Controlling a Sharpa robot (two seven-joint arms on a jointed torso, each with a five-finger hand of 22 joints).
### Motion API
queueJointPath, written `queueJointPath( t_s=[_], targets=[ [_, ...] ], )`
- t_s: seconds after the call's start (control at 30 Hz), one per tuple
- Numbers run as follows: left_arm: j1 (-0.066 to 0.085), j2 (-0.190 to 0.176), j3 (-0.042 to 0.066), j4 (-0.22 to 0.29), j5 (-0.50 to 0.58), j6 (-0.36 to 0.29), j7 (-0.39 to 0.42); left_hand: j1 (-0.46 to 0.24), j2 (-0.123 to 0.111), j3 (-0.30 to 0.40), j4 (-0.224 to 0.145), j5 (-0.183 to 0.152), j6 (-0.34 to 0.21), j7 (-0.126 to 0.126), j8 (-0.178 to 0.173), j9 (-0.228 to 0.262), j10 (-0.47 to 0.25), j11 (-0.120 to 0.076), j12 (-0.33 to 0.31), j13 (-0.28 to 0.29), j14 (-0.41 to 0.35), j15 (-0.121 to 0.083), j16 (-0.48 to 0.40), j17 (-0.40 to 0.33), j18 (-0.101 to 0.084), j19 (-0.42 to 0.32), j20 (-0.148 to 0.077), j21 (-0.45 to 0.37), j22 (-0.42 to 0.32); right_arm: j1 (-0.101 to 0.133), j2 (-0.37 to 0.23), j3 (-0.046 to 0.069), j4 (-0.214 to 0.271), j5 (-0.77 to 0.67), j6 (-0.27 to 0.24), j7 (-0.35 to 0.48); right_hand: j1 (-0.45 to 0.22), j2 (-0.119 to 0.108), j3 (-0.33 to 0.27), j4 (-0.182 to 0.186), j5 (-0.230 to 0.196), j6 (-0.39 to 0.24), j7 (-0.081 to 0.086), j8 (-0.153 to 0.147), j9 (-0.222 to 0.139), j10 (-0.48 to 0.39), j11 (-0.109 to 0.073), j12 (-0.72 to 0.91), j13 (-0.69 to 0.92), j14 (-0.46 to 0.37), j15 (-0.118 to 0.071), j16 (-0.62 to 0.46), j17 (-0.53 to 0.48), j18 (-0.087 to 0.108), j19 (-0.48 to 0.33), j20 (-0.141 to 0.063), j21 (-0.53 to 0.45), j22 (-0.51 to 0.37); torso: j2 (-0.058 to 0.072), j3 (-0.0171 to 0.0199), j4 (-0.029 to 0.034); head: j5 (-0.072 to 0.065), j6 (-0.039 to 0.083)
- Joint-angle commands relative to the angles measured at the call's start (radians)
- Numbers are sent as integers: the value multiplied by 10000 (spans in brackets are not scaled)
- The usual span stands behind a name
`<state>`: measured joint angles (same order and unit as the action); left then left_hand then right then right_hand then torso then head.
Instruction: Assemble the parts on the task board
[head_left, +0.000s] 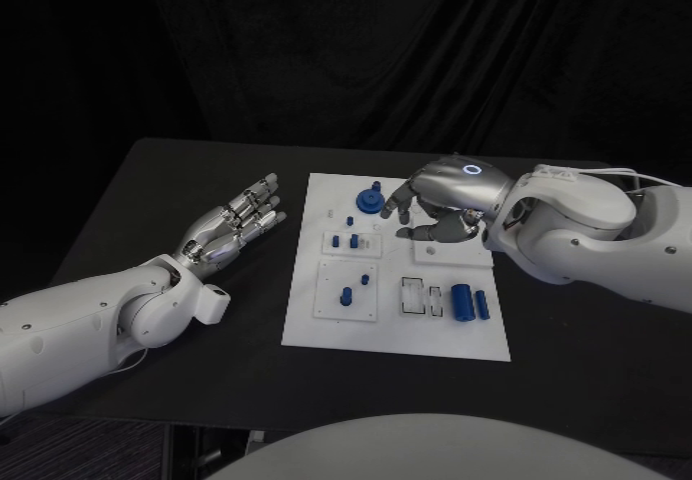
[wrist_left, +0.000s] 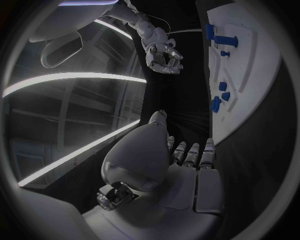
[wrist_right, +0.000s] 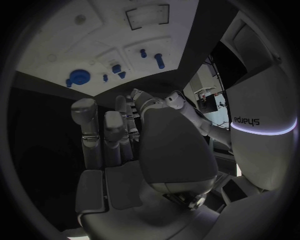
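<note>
the white task board (head_left: 397, 335) lies mid-bench with blue parts (head_left: 463, 301) on it. the left hand (head_left: 231, 226) is raised beside the board, fingers straight and apart, empty. the right hand (head_left: 430, 205) hovers over the board's far end, fingers curled downward, nothing visibly held.

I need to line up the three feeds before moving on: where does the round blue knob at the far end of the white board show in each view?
Head view: the round blue knob stands at the board's far end, just left of the right hand.
Left wrist view: knob at the board's edge.
Right wrist view: knob near the board's edge.
Shared landmark: the white board.
</note>
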<state>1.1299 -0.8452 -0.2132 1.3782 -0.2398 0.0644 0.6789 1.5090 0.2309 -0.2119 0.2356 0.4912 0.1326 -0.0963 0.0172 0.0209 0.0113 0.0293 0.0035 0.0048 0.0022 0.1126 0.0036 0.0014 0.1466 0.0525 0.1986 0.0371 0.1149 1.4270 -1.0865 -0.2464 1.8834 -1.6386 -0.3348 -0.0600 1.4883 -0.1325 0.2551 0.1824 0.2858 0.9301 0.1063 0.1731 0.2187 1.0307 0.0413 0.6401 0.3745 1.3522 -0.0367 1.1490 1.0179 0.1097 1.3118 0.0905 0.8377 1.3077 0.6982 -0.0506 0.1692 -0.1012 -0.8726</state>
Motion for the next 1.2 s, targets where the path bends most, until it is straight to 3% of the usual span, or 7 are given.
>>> queueJointPath(
  t_s=[0.03,0.23,0.33,0.53,0.6,0.83,1.2],
  targets=[
    [-15,-2,9,51,38,-14,700,86,5,10,-45,58,-9,55,53,9,-13,72,7,-9,-22,26,-36,-14,141,16,57,-41,-3,54,-308,-13,45,996,669,-1119,-231,178,-9,-86,58,657,-239,608,508,2343,-311,7025,7856,1050,-276,1751,2115,-93,694,-243,1471,1333,4,-16,9,-15,0],
    [-15,-21,9,53,38,0,700,86,5,10,-45,58,-9,55,53,9,-13,72,7,-9,-22,26,-36,-14,141,16,57,-41,-3,-282,-828,-16,263,539,1197,-2413,-1576,125,-547,686,3,774,-383,1343,1337,5401,-485,9307,11963,1959,-272,3747,4829,-489,1582,-467,4045,1858,6,-30,10,-47,0],
    [-15,-40,9,52,38,4,705,86,5,10,-45,58,-9,55,53,9,-13,72,7,-9,-22,26,-36,-14,141,16,57,-41,-3,-579,-1082,-17,456,-244,1164,-3187,-3152,203,-957,1018,10,795,-516,1810,1908,5401,-655,9307,11963,2186,-405,4218,5529,-779,2106,-580,5686,2220,2,-22,4,-84,0],
    [-16,-55,9,33,38,20,704,88,6,14,-55,74,-15,61,52,8,-14,75,7,-10,-22,25,-36,-14,144,14,59,-42,-8,-969,-1424,-19,852,-1290,1173,-4373,-4470,-41,-729,1126,57,261,-635,2513,3201,5401,-675,9307,11963,2186,-547,4218,5529,-976,2401,-712,6785,2475,17,-8,15,-187,0],
    [-17,-51,9,18,38,26,695,89,10,17,-58,80,-18,64,52,7,-15,78,6,-10,-22,25,-36,-14,145,17,60,-40,-4,-1107,-1539,-19,1032,-1496,1237,-4761,-5018,-28,-571,1126,66,103,-692,2941,3968,5401,-672,9307,11963,2186,-631,4218,5529,-1042,2500,-770,7098,2560,27,2,16,-224,0],
    [-22,-40,9,-16,38,51,680,89,13,19,-59,81,-16,64,52,7,-14,79,7,-10,-22,25,-36,-14,145,14,60,-42,-9,-1355,-1766,-20,1427,-1881,1419,-5387,-5423,-182,-559,1131,98,-97,-733,3363,4940,5401,-714,9307,11963,2186,-696,4218,5529,-1097,2590,-828,7331,2631,17,-4,47,-354,0],
    [-40,-39,9,-55,38,80,639,90,23,27,-64,85,-25,68,51,6,-16,86,6,-11,-22,27,-36,-14,147,16,64,-41,-7,-1735,-1905,-22,1718,-2297,1586,-5694,-5381,-248,-573,1132,120,-192,-766,3541,5406,5401,-744,9307,11963,2186,-711,4218,5529,-1097,2590,-851,7331,2631,10,-4,32,-369,0]
  ],
)
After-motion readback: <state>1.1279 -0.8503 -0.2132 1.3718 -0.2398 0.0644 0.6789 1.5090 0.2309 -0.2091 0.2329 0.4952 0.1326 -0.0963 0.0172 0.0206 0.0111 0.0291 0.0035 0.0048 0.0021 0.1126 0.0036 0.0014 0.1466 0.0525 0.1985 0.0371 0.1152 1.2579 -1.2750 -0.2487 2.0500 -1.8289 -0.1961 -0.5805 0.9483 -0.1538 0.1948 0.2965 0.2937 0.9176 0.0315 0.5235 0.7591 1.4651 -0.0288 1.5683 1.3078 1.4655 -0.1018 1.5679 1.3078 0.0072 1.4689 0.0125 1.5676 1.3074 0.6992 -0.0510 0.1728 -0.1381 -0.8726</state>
